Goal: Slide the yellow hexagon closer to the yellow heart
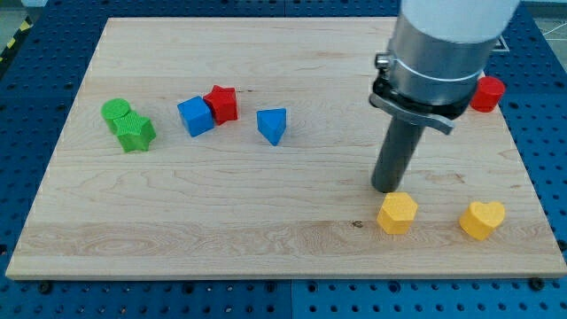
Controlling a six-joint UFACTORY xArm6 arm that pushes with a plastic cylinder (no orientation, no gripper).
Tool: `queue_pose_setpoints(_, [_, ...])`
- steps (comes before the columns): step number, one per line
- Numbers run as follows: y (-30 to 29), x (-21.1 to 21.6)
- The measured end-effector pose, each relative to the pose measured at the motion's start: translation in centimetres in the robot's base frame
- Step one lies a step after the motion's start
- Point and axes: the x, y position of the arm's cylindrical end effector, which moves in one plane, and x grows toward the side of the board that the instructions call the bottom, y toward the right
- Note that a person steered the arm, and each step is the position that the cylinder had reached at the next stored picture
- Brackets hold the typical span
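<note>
The yellow hexagon (397,213) lies on the wooden board (266,221) near the view's bottom right. The yellow heart (482,219) lies to its right, a short gap apart. My tip (387,189) rests on the board just above the hexagon's upper left edge, very close to it or touching it. The arm's grey body hangs over the view's upper right.
A red cylinder (486,93) sits at the right edge, partly behind the arm. A blue triangle (273,125) is mid-board. A blue cube (196,116) touches a red star (221,103). A green cylinder (115,112) and green star (135,133) sit at the left.
</note>
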Motion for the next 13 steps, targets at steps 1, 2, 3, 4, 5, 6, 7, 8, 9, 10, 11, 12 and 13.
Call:
queue_pose_setpoints(1, [-3.5, 0.8])
queue_pose_setpoints(2, [-5.7, 4.7])
queue_pose_setpoints(3, [-5.9, 5.9])
queue_pose_setpoints(4, [-3.8, 5.6])
queue_pose_setpoints(5, [-0.1, 5.1])
queue_pose_setpoints(6, [2.7, 4.9])
queue_pose_setpoints(7, [3.1, 4.9])
queue_pose_setpoints(8, [1.3, 5.1])
queue_pose_setpoints(9, [-1.1, 5.2])
queue_pose_setpoints(10, [0.5, 5.2])
queue_pose_setpoints(11, [1.4, 5.2])
queue_pose_setpoints(12, [4.8, 4.8])
queue_pose_setpoints(13, [4.8, 4.8])
